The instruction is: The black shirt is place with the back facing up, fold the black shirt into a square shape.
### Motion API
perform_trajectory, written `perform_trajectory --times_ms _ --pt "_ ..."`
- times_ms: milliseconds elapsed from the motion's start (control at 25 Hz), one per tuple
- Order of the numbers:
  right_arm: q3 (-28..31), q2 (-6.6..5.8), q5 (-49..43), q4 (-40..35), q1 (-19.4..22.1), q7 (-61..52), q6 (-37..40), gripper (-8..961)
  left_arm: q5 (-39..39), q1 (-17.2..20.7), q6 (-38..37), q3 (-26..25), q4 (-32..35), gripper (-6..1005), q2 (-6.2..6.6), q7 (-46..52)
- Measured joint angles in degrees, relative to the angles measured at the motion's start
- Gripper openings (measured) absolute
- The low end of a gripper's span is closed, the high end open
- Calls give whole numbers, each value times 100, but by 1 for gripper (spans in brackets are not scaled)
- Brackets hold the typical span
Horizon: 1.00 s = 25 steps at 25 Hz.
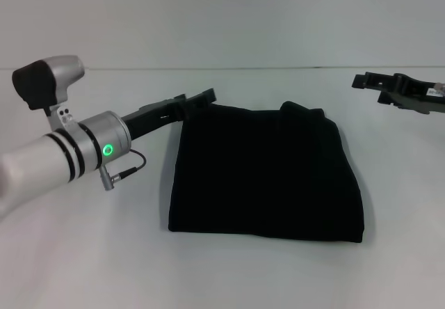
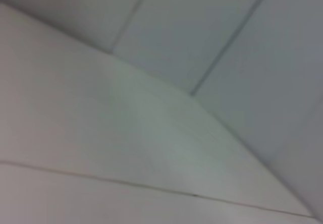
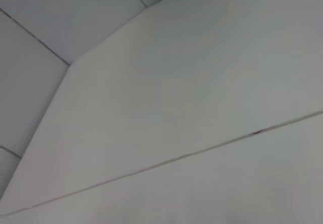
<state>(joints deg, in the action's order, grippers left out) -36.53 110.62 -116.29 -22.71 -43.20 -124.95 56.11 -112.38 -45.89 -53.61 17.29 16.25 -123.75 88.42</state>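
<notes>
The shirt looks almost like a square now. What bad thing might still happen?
The left gripper sits right at the far left corner of the black shirt. If it snags the fabric as it pulls away, it might drag that corner and spoil the fold. Near the far edge, a small lump sticks up, so the stack may not lie flat and might slump open. The right gripper hangs far off to the right, too far to steady anything.

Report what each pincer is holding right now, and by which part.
The left pincer sits at the far left corner of the folded black shirt; whether it grips that corner cannot be told. The right pincer hangs clear, holding nothing.
</notes>
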Motion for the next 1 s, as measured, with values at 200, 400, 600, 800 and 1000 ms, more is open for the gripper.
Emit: perform_trajectory --times_ms 200,400,600,800,1000 --pt "-19 -37 -15 -72 39 20 146 880 -16 -202 856 528 -8 656 20 426" --pt "-33 -32 -23 -85 45 78 207 881 -6 -284 1361 952 -2 646 -7 626" --pt "-34 -31 -23 -85 48 81 212 881 4 -329 1480 992 -10 635 -9 612" --pt "-14 -39 -19 -85 37 84 203 881 -14 -382 1465 1285 -60 624 -9 649" --pt "-30 -47 -19 -85 6 82 206 881 -19 -419 1506 1391 -96 614 -9 652"
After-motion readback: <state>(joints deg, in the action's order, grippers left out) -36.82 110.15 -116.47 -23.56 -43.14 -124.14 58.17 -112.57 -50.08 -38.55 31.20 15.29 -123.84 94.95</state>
